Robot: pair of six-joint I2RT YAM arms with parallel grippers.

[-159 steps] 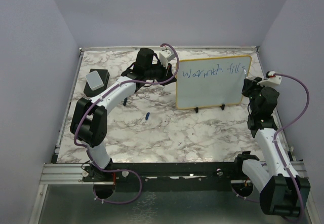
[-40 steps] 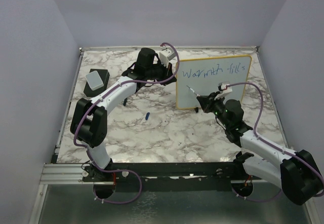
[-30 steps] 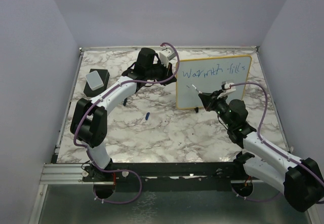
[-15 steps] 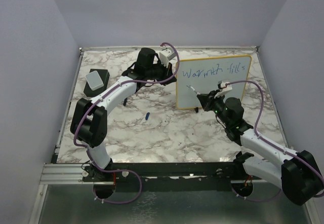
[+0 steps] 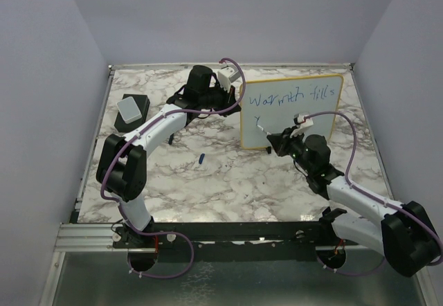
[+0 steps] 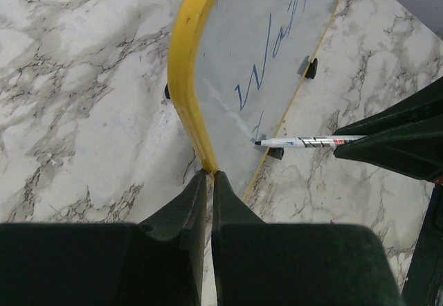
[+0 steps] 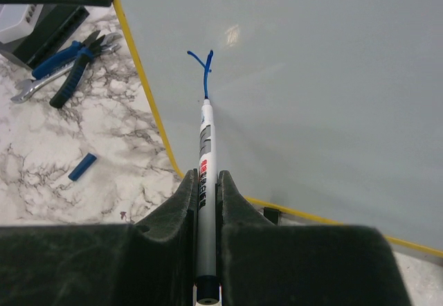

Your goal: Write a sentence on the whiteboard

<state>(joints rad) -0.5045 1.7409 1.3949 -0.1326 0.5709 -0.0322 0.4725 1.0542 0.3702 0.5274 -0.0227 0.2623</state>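
Marker [image 7: 203, 181] — tip on whiteboard [image 7: 311, 98]

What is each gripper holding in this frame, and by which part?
The left gripper pinches the whiteboard by its yellow frame, at the left edge. The right gripper pinches the marker around the rear of its barrel, tip touching the board.

I count one whiteboard [image 5: 280, 115], one marker [image 7: 204, 174], one loose blue cap [image 5: 201, 158], one eraser block [image 5: 129, 107] and one pair of blue-handled pliers [image 7: 66, 70].
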